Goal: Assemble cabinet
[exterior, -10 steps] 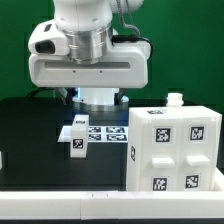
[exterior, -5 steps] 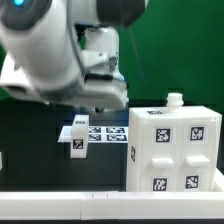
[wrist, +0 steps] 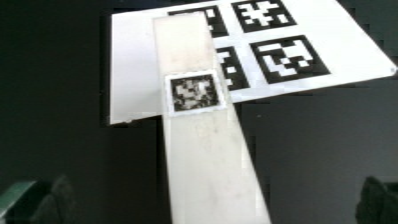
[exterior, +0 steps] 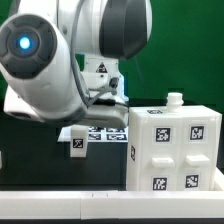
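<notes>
My fingers [wrist: 25, 200] spread wide over the panel [wrist: 210, 160] by the marker board [wrist: 139, 70]; descending skewed, I'd knock it

arm [exterior: 70, 80]: I see it turned and lower than a second ago | blue-lit joint [exterior: 25, 43]: now faces the camera, exterior view's left | arm now overhangs marker board [exterior: 108, 132] far edge

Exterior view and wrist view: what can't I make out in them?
Exterior view: the arm covers most of the claw.
Exterior view: the cabinet hides its own inside.
Wrist view: the white panel runs off the edge; its tag is blurred.
Wrist view: only the claw's dark tips show.
</notes>
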